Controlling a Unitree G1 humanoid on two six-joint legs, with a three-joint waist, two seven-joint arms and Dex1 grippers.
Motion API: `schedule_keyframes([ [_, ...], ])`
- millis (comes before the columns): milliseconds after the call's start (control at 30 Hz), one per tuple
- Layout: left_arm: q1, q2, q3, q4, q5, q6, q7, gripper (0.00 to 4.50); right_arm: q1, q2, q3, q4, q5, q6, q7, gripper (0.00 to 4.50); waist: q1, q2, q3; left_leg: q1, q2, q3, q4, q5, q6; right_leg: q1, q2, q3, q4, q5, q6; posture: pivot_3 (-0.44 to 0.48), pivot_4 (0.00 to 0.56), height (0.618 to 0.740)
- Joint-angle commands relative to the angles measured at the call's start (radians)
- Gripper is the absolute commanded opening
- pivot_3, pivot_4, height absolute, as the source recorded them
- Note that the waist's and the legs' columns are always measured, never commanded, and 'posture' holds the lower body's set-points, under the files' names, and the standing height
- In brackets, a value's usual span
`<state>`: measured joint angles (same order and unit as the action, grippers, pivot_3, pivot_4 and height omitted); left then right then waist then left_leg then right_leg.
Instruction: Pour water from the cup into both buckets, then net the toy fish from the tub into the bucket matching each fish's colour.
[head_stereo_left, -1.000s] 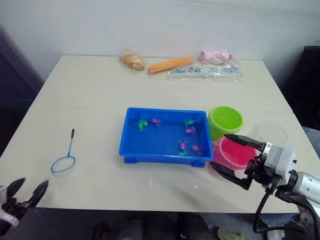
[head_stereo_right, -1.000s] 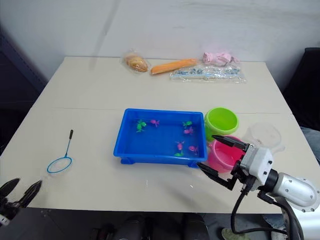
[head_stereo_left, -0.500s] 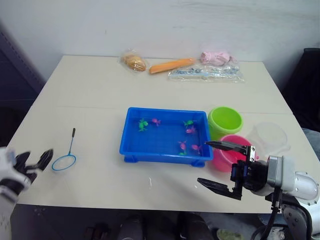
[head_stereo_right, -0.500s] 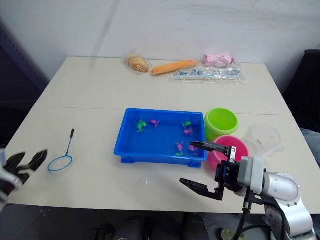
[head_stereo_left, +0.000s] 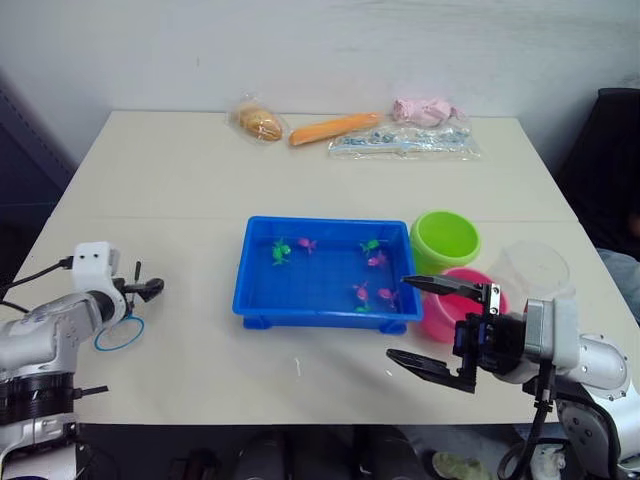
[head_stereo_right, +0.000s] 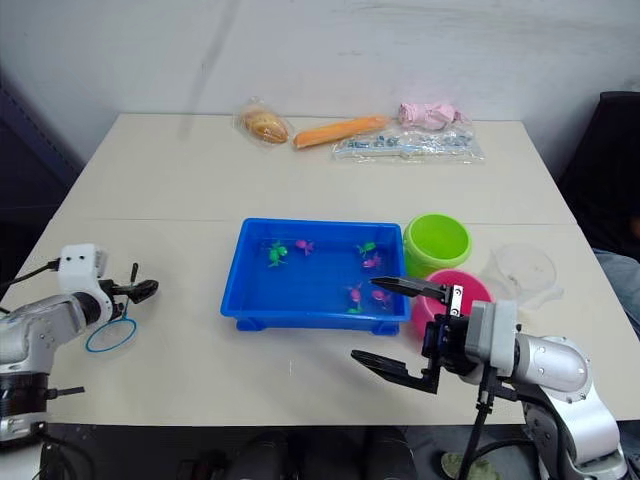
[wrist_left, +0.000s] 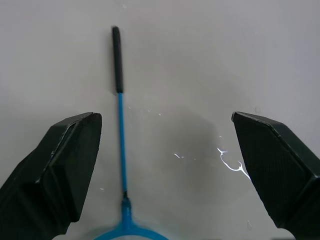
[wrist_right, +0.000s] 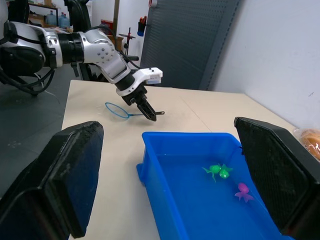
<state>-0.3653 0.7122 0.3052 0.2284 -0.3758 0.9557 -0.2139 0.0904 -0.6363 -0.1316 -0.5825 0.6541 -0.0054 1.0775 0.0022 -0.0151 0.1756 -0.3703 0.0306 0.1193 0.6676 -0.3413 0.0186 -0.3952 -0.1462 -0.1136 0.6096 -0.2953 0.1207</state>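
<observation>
Far left: left gripper (wrist_left: 165, 150) hanging wide open and empty over a small blue wire-rimmed hand net with a black-tipped handle (wrist_left: 119, 105), fingers (wrist_left: 55, 170) straddling the thin shaft, nothing clamped yet. Probably the netting step just starting, though water level in the pails too hard to judge. Next move, by the look of it: lowering, centring on the shaft and pinching it, a thin target lying flat on the beige tabletop (head_stereo_left: 180, 180). Further right, mid-table: shallow rectangular bright blue plastic tub (head_stereo_left: 325, 315), with tiny green and pink toy fish (head_stereo_left: 283, 249) scattered inside. Just beside its right end: lime green round plastic bucket (head_stereo_left: 445, 238), then pink round bucket (head_stereo_left: 440, 318) nearer the front edge, touching or nearly so. Right gripper (head_stereo_left: 440, 325) spread wide in front of the pink bucket, holding nothing. Furthest right: clear colourless plastic measuring cup (head_stereo_left: 530, 270), upright near the buckets, untouched.
</observation>
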Motion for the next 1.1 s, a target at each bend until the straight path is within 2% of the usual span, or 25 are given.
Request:
schedule_keyframes([
  [33, -0.021, -0.008, 0.001, 0.01, 0.031, 0.04, 0.023, 4.5, 0.024, -0.002, -0.059, -0.023, -0.007, -0.048, -0.004, 4.45, 0.0, 0.0, 0.0, 0.0, 0.0, 0.0, 0.001, 0.0, 0.0, 0.0, 0.0, 0.0, 0.0, 0.0, 0.0, 0.0, 0.15, 0.74],
  [133, -0.016, -0.022, -0.012, 0.036, 0.052, 0.087, 0.035, 4.5, 0.037, -0.006, -0.08, -0.012, -0.008, -0.064, 0.005, 4.45, -0.002, 0.0, 0.0, 0.001, 0.0, 0.002, 0.001, 0.001, 0.0, 0.0, 0.0, 0.0, 0.001, 0.0, 0.0, 0.0, 0.15, 0.74],
  [200, -0.002, -0.024, 0.002, 0.067, 0.063, 0.092, 0.043, 3.95, 0.049, -0.007, -0.096, 0.003, -0.007, -0.081, 0.022, 4.5, -0.003, 0.0, 0.0, 0.002, 0.001, 0.001, 0.001, 0.001, 0.0, 0.001, 0.0, 0.001, 0.002, 0.0, 0.0, 0.0, 0.15, 0.74],
  [267, 0.014, -0.036, 0.038, 0.078, 0.062, 0.096, 0.057, 3.22, 0.06, -0.005, -0.108, 0.011, -0.006, -0.094, 0.029, 4.5, -0.005, 0.001, -0.001, 0.003, 0.001, 0.002, 0.001, 0.001, -0.001, 0.001, 0.0, 0.001, 0.002, 0.0, 0.0, 0.0, 0.15, 0.74],
  [333, 0.035, -0.038, 0.056, 0.083, 0.067, 0.092, 0.056, 2.28, 0.074, -0.002, -0.117, 0.017, -0.006, -0.106, 0.036, 4.5, -0.006, 0.001, -0.001, 0.004, 0.001, 0.002, 0.001, 0.001, -0.001, 0.001, 0.0, 0.002, 0.003, 0.0, 0.0, 0.0, 0.15, 0.74],
  [367, 0.046, -0.037, 0.061, 0.087, 0.067, 0.09, 0.051, 2.22, 0.085, -0.001, -0.122, 0.02, -0.005, -0.115, 0.043, 4.5, -0.005, 0.002, -0.001, 0.004, 0.001, 0.002, 0.001, 0.001, -0.001, 0.001, 0.0, 0.002, 0.003, 0.0, 0.0, 0.0, 0.15, 0.74],
  [400, 0.055, -0.038, 0.07, 0.092, 0.067, 0.09, 0.05, 1.52, 0.097, 0.002, -0.126, 0.027, -0.004, -0.125, 0.05, 4.5, -0.005, 0.002, -0.001, 0.004, 0.001, 0.003, 0.001, 0.001, -0.001, 0.001, -0.001, 0.002, 0.003, 0.0, 0.0, 0.0, 0.15, 0.74],
  [433, 0.064, -0.04, 0.08, 0.094, 0.064, 0.094, 0.048, 1.29, 0.109, 0.004, -0.13, 0.033, -0.004, -0.135, 0.059, 4.5, -0.005, 0.002, -0.002, 0.004, 0.001, 0.003, 0.001, 0.001, -0.001, 0.001, -0.001, 0.002, 0.003, 0.0, 0.0, 0.0, 0.15, 0.74],
  [533, 0.077, -0.044, 0.098, 0.09, 0.064, 0.094, 0.044, 0.04, 0.126, 0.007, -0.131, 0.047, -0.006, -0.157, 0.075, 4.5, -0.006, 0.003, -0.002, 0.005, 0.001, 0.004, 0.0, 0.001, -0.001, 0.001, -0.001, 0.004, 0.003, 0.0, 0.0, 0.0, 0.15, 0.74],
  [700, 0.078, -0.036, 0.154, 0.08, 0.045, 0.059, 0.016, 0.04, 0.132, 0.003, -0.12, 0.065, -0.011, -0.171, 0.089, 4.5, -0.006, 0.004, -0.002, 0.01, 0.001, 0.005, -0.001, 0.001, -0.001, 0.003, -0.001, 0.006, 0.003, 0.0, 0.0, 0.0, 0.15, 0.74],
  [800, 0.069, -0.012, 0.195, 0.052, 0.01, -0.073, -0.085, 0.04, 0.129, 0.004, -0.114, 0.069, -0.006, -0.162, 0.089, 4.5, -0.006, 0.003, -0.002, 0.011, 0.001, 0.007, -0.002, 0.001, -0.001, 0.003, -0.001, 0.007, 0.003, 0.0, 0.0, 0.0, 0.15, 0.74],
  [967, 0.072, 0.084, 0.208, -0.073, -0.105, -0.311, -0.474, 0.04, 0.079, -0.02, -0.123, 0.03, 0.061, -0.056, 0.027, 4.5, -0.002, -0.004, 0.001, 0.008, 0.002, 0.005, 0.0, 0.001, -0.002, 0.001, -0.002, 0.005, 0.003, 0.0, 0.0, 0.0, 0.15, 0.74],
  [1067, 0.037, 0.138, 0.173, -0.162, -0.193, -0.515, -0.823, 0.04, 0.017, -0.093, -0.112, -0.021, 0.09, 0.131, -0.096, 4.5, -0.002, -0.002, 0.002, 0.002, 0.001, 0.002, 0.002, 0.0, -0.002, -0.003, -0.005, 0.004, 0.002, 0.0, -0.001, 0.0, 0.15, 0.74],
  [1100, 0.015, 0.169, 0.138, -0.177, -0.207, -0.538, -0.919, 0.04, -0.018, -0.115, -0.099, -0.036, 0.109, 0.204, -0.149, 4.5, 0.0, -0.001, 0.002, 0.001, 0.001, 0.002, 0.002, 0.0, -0.002, -0.003, -0.006, 0.004, 0.001, 0.0, -0.001, 0.0, 0.15, 0.74],
])
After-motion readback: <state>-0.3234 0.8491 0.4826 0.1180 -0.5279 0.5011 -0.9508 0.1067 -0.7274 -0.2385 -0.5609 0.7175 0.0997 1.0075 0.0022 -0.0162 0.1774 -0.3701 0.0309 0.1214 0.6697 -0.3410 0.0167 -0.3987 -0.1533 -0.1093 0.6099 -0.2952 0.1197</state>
